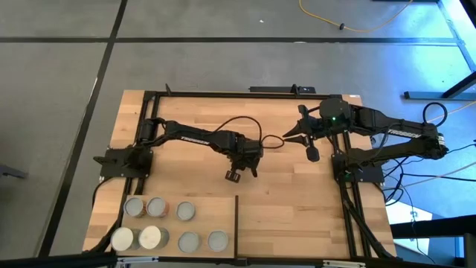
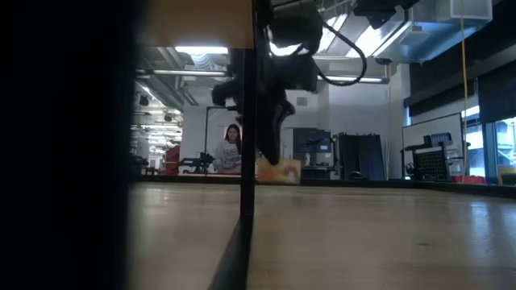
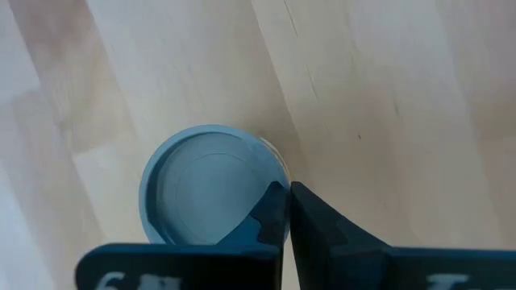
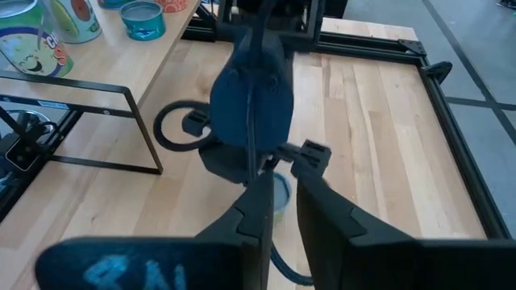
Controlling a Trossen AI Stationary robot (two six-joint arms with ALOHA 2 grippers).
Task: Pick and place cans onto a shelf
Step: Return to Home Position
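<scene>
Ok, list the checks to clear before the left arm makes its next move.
1. Left gripper empty: not ok. Its fingers are together and pinch a can's rim.
2. All cans shelved: not ok. One loose can stands on the tabletop, held by the left gripper.
3. Loose can upright: ok. Its round top faces the wrist camera.
4. Room on the shelf: ok. Seven shelved cans stand in two rows, with bare board beside the black upright edge.
5. Right gripper clear: ok. It is slightly open and empty over the table's right side, apart from the left arm.
6. Gap between left gripper and loose can: none.
</scene>
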